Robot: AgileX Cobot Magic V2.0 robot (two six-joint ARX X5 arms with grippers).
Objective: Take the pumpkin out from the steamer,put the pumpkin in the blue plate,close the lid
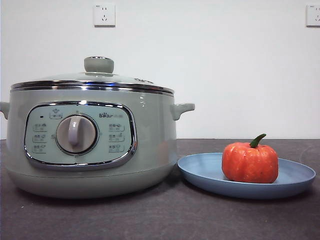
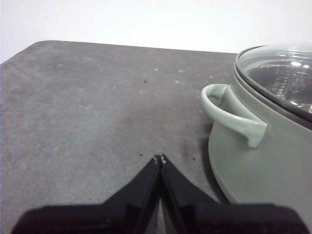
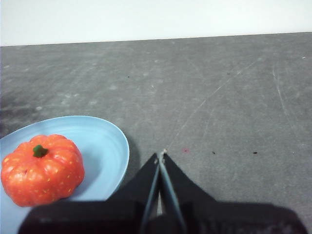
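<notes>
The orange pumpkin (image 1: 250, 162) with a green stem sits upright in the blue plate (image 1: 200, 170), to the right of the steamer (image 1: 150, 145). The lid (image 1: 92, 81) with its pale green knob rests on the steamer's rim. My left gripper (image 2: 160, 158) is shut and empty above the table beside the steamer's side handle (image 2: 229, 114); the lid's glass (image 2: 282, 73) shows there too. My right gripper (image 3: 161, 154) is shut and empty above the table beside the plate (image 3: 107, 141) and pumpkin (image 3: 41, 168). Neither arm shows in the front view.
The dark grey tabletop (image 1: 165, 215) runs back to a white wall with two sockets (image 1: 104, 14). One of the steamer's side handles (image 1: 181, 109) sticks out towards the plate.
</notes>
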